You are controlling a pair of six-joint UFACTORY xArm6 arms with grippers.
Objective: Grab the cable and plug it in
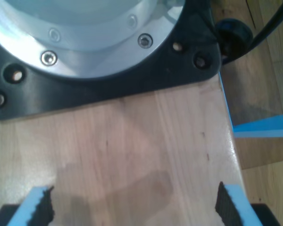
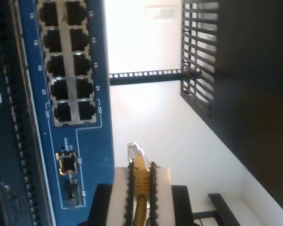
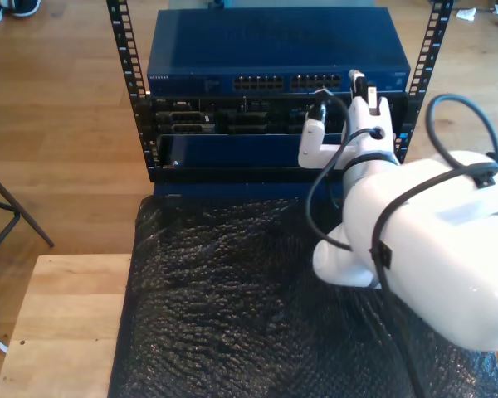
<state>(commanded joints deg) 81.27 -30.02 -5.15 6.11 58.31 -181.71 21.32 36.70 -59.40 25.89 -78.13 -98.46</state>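
Note:
The yellow cable (image 2: 140, 188) is pinched between the toothed pads of my second gripper (image 2: 141, 170). Its clear-yellow plug (image 2: 135, 153) sticks out past the fingertips, beside the front of a blue network switch (image 2: 94, 141) without touching it. Two columns of ports (image 2: 68, 61) run along the switch face, and a single port (image 2: 67, 162) lies closest to the plug. In the exterior view my second gripper (image 3: 359, 83) hangs in front of the switch (image 3: 274, 58), toward that view's right. My first gripper (image 1: 134, 207) is open over bare wooden table (image 1: 132, 141), with nothing between its blue-backed fingers.
The switch sits in a black rack with perforated rails (image 3: 124, 50) and more units under it. A black crinkled sheet (image 3: 232, 307) covers the table before the rack. A black arm base with a metal ring (image 1: 108, 70) stands ahead of my first gripper. A slatted dark panel (image 2: 198, 61) faces the switch.

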